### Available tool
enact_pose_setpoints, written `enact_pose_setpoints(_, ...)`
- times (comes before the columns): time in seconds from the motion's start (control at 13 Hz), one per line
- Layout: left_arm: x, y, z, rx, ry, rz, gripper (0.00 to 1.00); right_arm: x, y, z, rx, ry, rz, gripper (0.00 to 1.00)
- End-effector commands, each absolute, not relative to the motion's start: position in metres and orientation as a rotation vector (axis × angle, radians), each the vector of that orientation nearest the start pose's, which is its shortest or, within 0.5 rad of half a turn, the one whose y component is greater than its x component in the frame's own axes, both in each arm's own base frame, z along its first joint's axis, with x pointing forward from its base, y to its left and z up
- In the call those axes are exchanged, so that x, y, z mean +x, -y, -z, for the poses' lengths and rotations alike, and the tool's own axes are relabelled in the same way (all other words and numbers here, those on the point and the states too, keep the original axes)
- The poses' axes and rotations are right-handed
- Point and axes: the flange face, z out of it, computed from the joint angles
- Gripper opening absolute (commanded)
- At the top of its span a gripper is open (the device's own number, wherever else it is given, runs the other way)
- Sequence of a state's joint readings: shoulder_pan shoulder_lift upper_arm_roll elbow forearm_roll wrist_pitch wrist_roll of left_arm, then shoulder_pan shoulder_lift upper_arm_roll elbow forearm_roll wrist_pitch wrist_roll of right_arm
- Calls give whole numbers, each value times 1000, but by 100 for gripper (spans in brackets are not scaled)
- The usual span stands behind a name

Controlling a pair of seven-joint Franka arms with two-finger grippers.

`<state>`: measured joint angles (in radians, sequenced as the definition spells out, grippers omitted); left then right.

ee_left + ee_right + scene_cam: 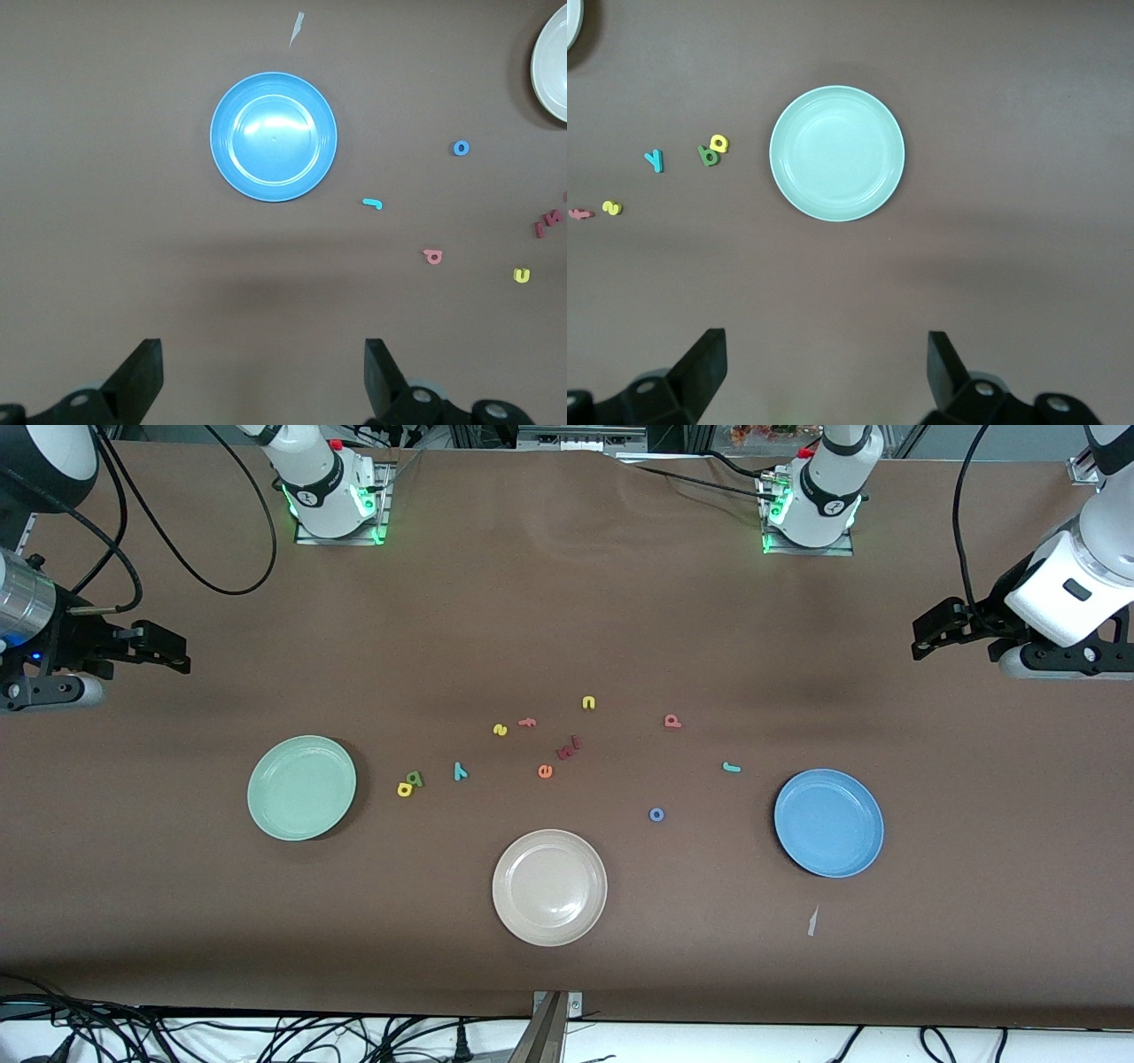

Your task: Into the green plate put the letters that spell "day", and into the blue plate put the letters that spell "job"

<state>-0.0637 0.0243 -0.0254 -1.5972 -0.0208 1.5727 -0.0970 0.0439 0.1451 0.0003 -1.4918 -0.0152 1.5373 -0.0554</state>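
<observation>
At the right arm's end of the table, the right gripper is held up, jaws open. The green plate is seen next, the yellow, green and teal "day" letters beside it. The red, teal and blue "job" letters lie scattered near the blue plate. The left gripper is raised, jaws open.

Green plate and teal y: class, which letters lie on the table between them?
In the front view, the yellow letter and the dark green letter, touching, lie between the green plate and the teal y.
</observation>
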Motion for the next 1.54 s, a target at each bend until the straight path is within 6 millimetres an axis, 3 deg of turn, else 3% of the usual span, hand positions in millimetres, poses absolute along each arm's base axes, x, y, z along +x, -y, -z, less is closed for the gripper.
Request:
enact_pose_setpoints(0.0,556,51,-603,-3164,-7,-84,100,589,-28,-582,-3142,159,-164,100)
enact_pose_setpoints(0.38,556,51,-603,-3164,-7,-84,100,588,-52,-582,-3126,206,-161,100)
enact_pose_setpoints(1.46,557,51,-602,-3170,-9,-87,100,587,-51,-583,-3110,203,-163,100)
